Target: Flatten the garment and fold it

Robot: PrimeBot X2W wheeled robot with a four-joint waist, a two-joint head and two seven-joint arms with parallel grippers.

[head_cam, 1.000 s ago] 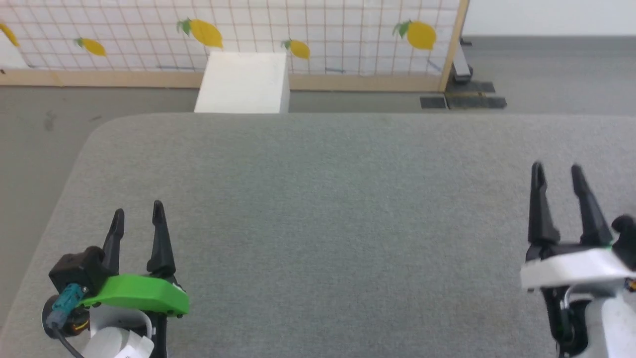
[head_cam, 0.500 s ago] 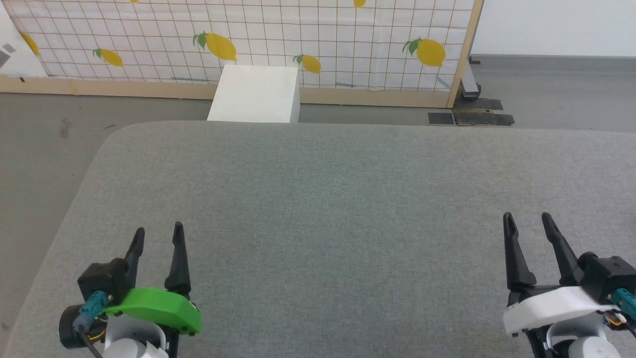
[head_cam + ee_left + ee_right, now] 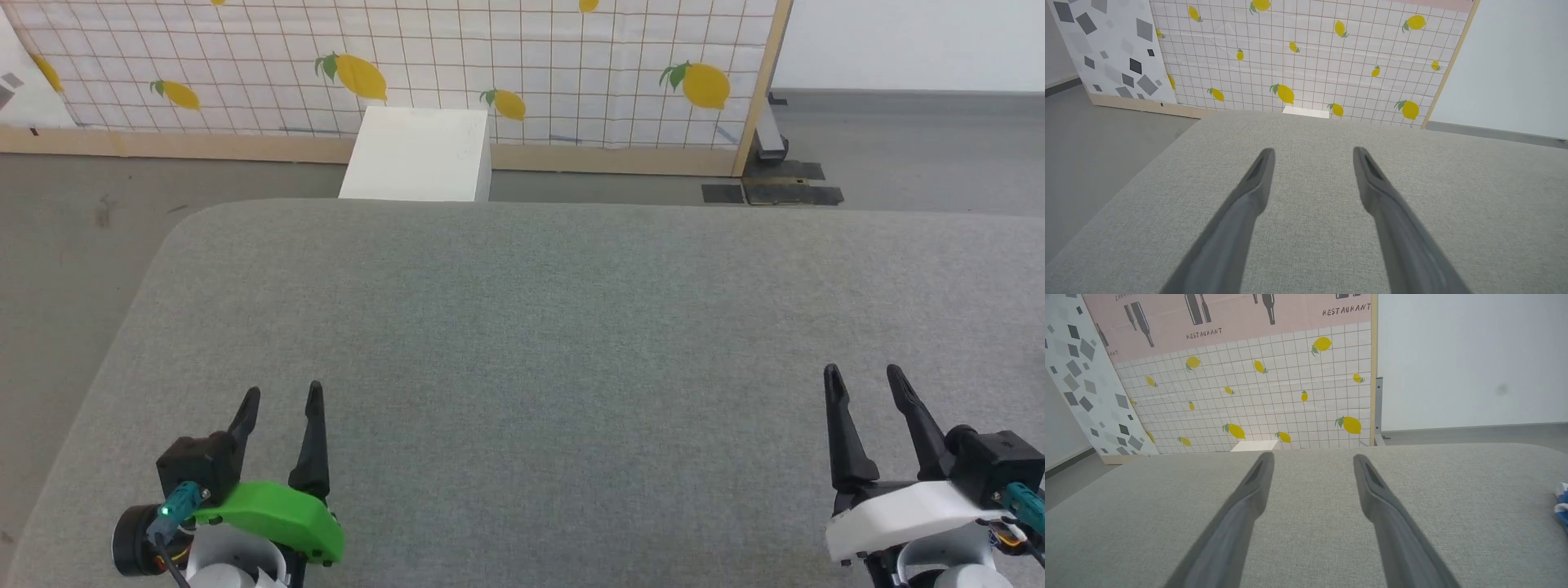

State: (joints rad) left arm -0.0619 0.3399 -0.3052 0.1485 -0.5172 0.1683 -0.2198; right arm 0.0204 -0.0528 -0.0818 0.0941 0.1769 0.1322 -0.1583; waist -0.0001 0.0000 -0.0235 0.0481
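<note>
A small corner of the blue garment (image 3: 1562, 504) with white trim pokes in at the right edge of the right wrist view, lying on the grey padded table (image 3: 539, 343), well right of my right gripper. My left gripper (image 3: 283, 396) stands open at the lower left, nothing between its fingers (image 3: 1257, 179). At the lower right my right gripper (image 3: 861, 376) is open and empty as well, its fingers (image 3: 1259, 477) pointing toward the far table edge.
Beyond the table's far edge a white box (image 3: 418, 155) stands on the grey floor. Behind it runs a lemon-print grid panel (image 3: 490, 57) with a wooden frame. A metal foot and black floor plates (image 3: 771, 192) sit at the panel's right end.
The head camera has tilted, so the whole picture shifted down. Both grippers now sit lower in the view, the right one also further left. Both stay open.
</note>
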